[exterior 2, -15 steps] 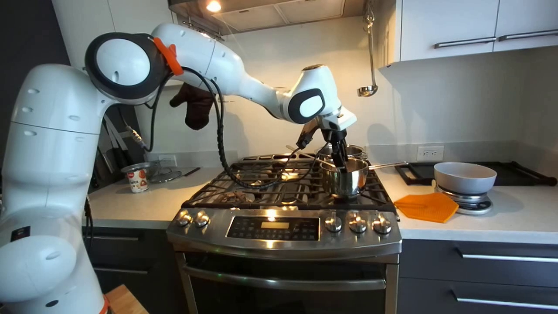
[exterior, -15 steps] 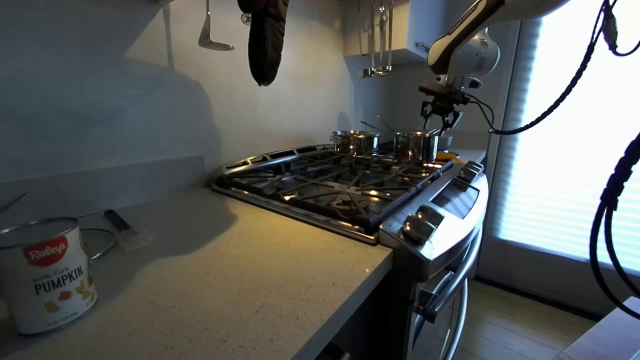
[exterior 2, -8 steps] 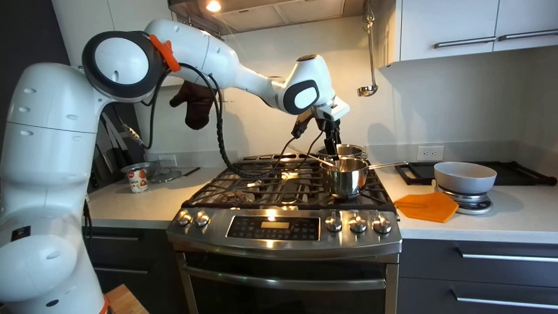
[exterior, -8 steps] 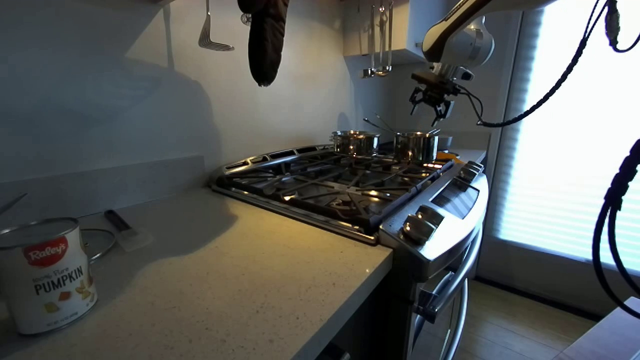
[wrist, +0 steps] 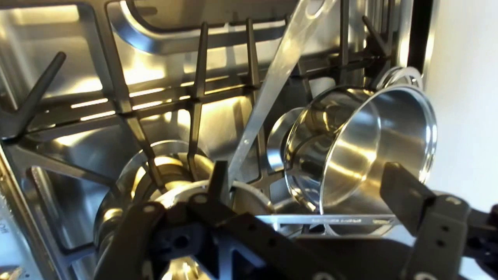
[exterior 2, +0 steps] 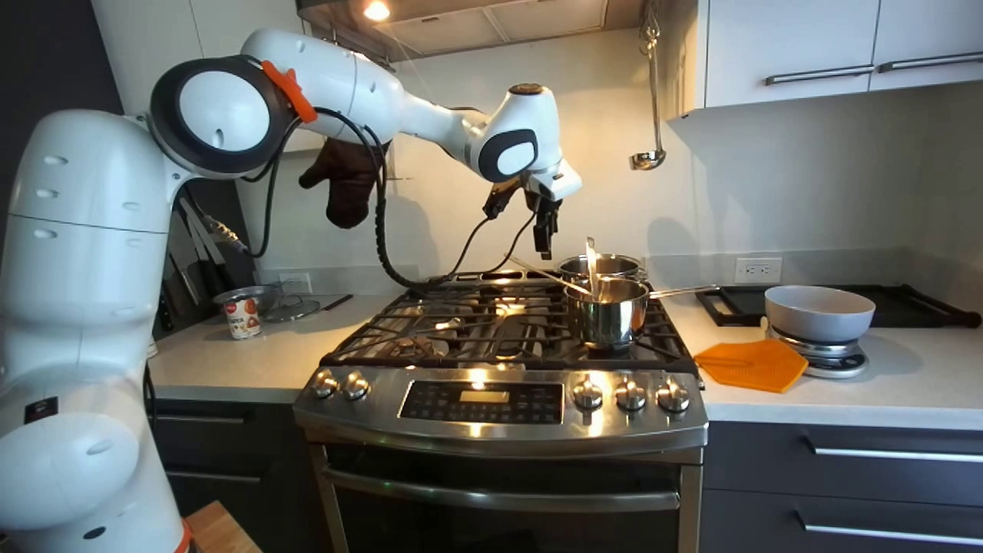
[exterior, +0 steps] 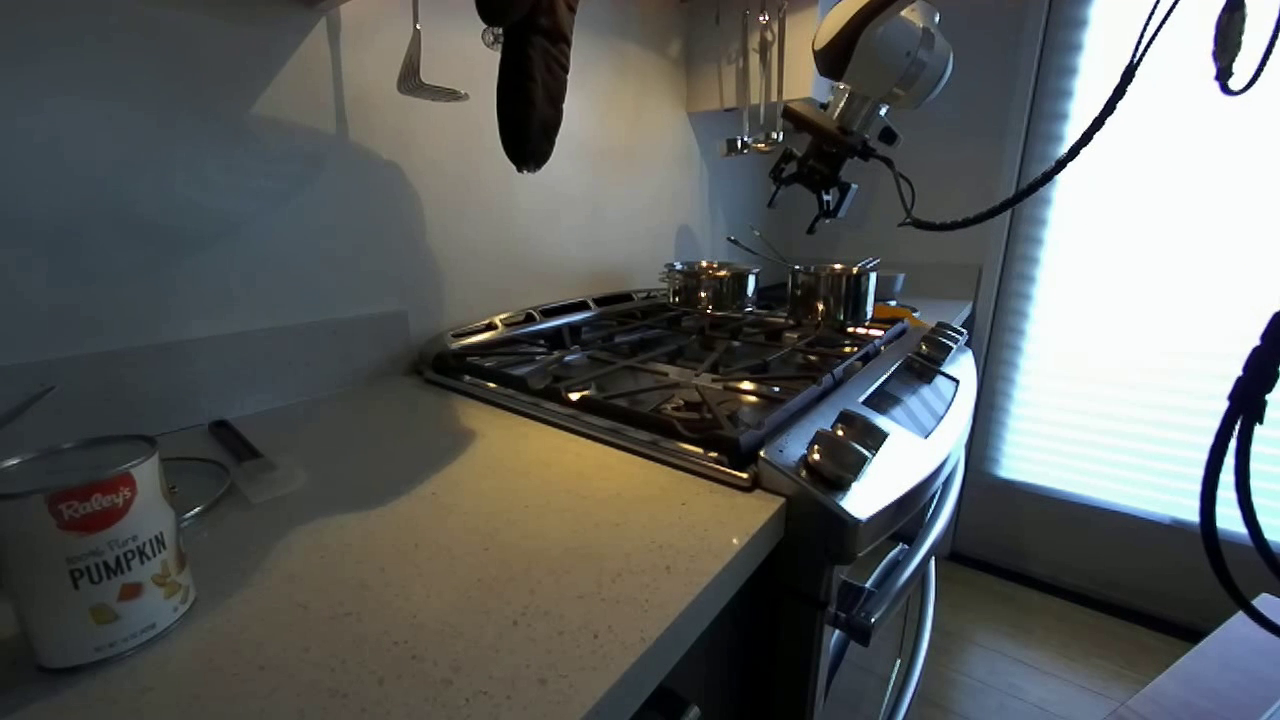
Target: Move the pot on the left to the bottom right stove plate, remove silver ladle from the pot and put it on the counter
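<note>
The shiny steel pot (exterior 2: 607, 319) stands upright on the front right stove plate, whose burner is hidden beneath it. Two silver utensil handles rise from it: a long handle (wrist: 272, 85) leaning to the back left, and a flat handle (wrist: 334, 219) pointing backward. Their lower ends are hidden, so I cannot tell which belongs to the silver ladle. My gripper (exterior: 791, 218) hangs above and left of the pot, jaws wide apart. In the wrist view nothing is held between the fingertips of the gripper (wrist: 305, 171). The counter (exterior 2: 906, 399) lies right of the stove.
A similar steel pot (exterior 2: 603, 266) sits on the back right burner. Black grates (exterior: 640, 370) cover the cooktop. An orange mat (exterior 2: 752, 365) and a grey bowl (exterior 2: 819, 313) on a scale are on the right counter. A pumpkin can (exterior: 105, 560) stands on the left counter.
My gripper has opened wider, then risen out of the front pot and moved away to the back left. The backward handle, earlier covered by the fingers, now shows. The pots stay put.
</note>
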You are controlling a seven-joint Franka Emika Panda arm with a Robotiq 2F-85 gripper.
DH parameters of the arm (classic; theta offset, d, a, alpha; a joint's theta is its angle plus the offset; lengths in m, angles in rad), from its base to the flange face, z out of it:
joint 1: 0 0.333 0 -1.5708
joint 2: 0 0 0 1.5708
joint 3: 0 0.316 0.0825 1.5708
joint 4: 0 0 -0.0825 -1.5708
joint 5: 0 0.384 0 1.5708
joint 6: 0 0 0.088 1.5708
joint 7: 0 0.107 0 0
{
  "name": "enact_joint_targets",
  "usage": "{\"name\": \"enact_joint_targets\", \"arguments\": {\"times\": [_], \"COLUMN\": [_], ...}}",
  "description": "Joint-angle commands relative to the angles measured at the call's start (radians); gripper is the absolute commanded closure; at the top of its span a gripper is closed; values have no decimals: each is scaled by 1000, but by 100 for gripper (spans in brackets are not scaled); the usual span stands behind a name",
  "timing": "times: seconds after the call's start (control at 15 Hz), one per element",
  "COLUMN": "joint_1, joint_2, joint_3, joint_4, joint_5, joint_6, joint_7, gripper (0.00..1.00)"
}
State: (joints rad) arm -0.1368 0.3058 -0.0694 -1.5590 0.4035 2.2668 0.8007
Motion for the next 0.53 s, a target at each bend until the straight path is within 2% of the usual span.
{"name": "enact_joint_targets", "arguments": {"times": [0.0, 0.47], "joint_1": [10, 16], "joint_2": [41, 124], "joint_3": [6, -2], "joint_4": [40, 79], "joint_5": [40, 31], "joint_6": [-44, -84], "joint_7": [12, 123], "gripper": [0, 0]}}
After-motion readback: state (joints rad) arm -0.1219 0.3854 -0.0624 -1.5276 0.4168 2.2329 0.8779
